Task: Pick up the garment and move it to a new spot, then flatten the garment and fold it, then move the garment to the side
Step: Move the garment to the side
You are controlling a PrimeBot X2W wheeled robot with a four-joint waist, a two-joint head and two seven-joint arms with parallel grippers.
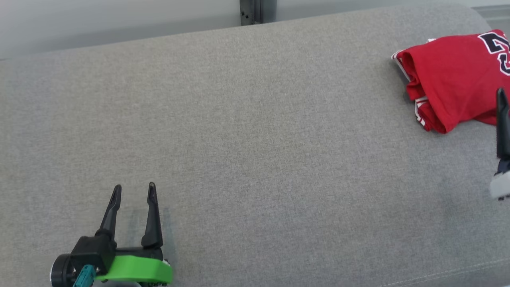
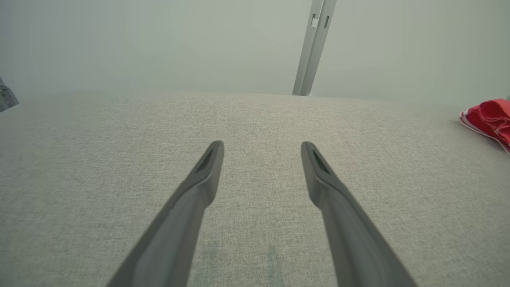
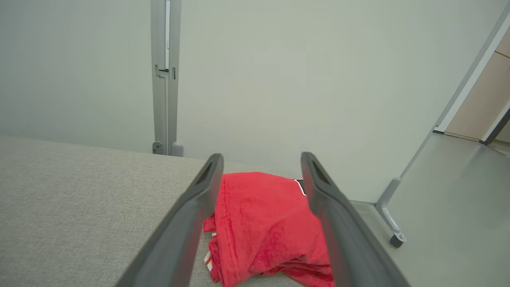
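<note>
Near right edge of grey upholstered surface [image 1: 255, 139]: garment [image 1: 450, 75], bundled. Right claw [image 3: 261, 157] open, close by; left claw [image 1: 133, 191] open, well apart. Risk: a nudge could slide it off.

Garment [image 1: 450, 75] runs off head view's right edge, black lettering [image 1: 498, 48] clipped. Right gripper [image 1: 503, 119] there: one finger showing, remainder cut off by same edge.

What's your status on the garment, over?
Left gripper open, empty, over bare cushion. Right gripper open, empty, aimed at the garment. Garment bundled at the cushion's right end, not gripped. Nothing in the way.
</note>
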